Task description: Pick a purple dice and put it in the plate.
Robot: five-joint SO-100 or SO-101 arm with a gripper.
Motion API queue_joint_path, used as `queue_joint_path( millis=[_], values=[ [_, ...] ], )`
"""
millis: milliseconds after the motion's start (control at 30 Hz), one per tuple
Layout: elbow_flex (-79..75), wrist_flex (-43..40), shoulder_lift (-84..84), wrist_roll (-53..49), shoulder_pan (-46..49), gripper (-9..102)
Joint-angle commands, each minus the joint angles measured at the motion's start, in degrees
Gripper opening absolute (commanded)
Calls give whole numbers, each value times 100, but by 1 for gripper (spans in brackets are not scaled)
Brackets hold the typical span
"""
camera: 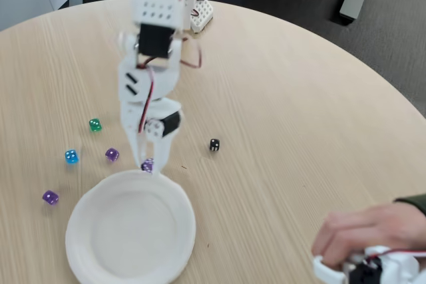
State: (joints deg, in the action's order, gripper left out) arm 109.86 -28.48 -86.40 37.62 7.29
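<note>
The white arm reaches down from the top of the fixed view, slightly blurred. Its gripper [149,163] hangs just above the far rim of the white paper plate [80,221]. A pale lavender purple dice [147,165] with white pips sits between the fingertips, and the jaws look shut on it. Whether the dice is lifted or still touches the table is unclear. The plate holds nothing.
Other dice lie on the wooden round table: a darker purple one [112,155], another darker purple one [50,197], a blue one [71,156], a green one [95,124] and a black one [214,144]. A person's hand [363,231] rests on a white device at the bottom right.
</note>
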Motion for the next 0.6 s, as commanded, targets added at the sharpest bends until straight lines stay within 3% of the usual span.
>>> queue_joint_path(
  millis=[0,567],
  values=[
    [-97,-62,-492,404,-167,0],
    [-97,-624,-1011,255,-308,0]
  ],
)
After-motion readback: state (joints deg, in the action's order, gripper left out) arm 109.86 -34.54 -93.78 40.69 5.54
